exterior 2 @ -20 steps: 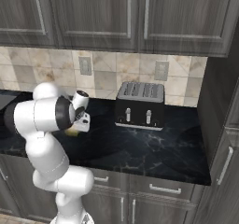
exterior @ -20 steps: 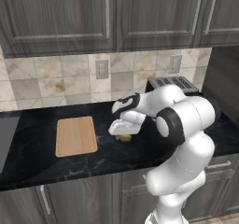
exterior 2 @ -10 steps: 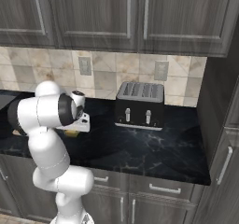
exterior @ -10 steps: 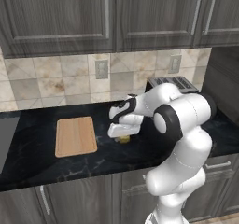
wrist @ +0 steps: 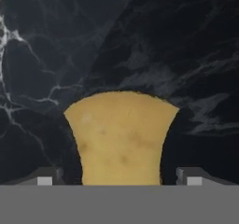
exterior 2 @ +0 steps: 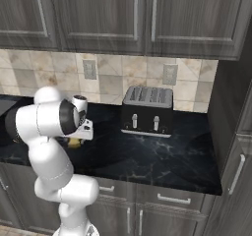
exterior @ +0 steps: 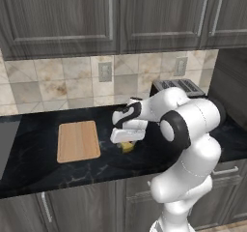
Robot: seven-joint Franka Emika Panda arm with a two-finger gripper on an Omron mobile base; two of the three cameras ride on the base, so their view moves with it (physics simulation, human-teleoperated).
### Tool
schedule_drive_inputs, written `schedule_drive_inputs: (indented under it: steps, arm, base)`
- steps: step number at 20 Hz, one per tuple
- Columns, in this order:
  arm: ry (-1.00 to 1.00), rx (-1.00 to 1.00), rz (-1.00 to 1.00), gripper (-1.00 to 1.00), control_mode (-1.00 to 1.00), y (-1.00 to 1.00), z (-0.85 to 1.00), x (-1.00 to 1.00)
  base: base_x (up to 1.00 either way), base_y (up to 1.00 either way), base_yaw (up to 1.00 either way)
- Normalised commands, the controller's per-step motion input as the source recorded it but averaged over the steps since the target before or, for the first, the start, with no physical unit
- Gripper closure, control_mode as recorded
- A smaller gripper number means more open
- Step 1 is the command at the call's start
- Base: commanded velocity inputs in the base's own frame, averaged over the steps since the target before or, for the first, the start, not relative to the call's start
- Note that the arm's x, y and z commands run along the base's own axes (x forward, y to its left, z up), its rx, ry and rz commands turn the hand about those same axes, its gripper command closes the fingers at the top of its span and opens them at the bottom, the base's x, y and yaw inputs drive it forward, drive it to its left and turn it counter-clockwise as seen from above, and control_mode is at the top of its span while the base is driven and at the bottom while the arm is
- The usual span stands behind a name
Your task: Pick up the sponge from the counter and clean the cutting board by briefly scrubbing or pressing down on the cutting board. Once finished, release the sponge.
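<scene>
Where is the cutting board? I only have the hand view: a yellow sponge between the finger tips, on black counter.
Observer: In the left base view the cutting board lies flat on the counter, to the left of the sponge and apart from it.
Operator: So the sponge is not on the board?
Observer: No. The board's top is bare; the sponge sits on the counter with the gripper over it, jaws open on either side.
Operator: Anything else nearby?
Observer: A black toaster stands against the backsplash, on the side of the arm away from the board.
</scene>
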Motion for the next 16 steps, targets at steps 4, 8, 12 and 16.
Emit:
schedule_drive_inputs:
  steps: [4,8,12,16]
  arm:
    - [-0.05,-0.02,-0.08,-1.0,-1.0,0.0,0.34,-0.25]
    - [-0.19,-0.08,-0.09,-1.0,-1.0,-0.01,0.69,-0.35]
    - [-0.19,-0.11,-0.11,-1.0,-1.0,-0.07,0.84,-0.3]
    - [-0.24,-0.09,-0.09,-1.0,-1.0,-0.05,0.84,-0.45]
  base:
    - [0.0,0.0,0.0]
    - [0.0,0.0,0.0]
    - [0.0,0.0,0.0]
    - [0.0,0.0,0.0]
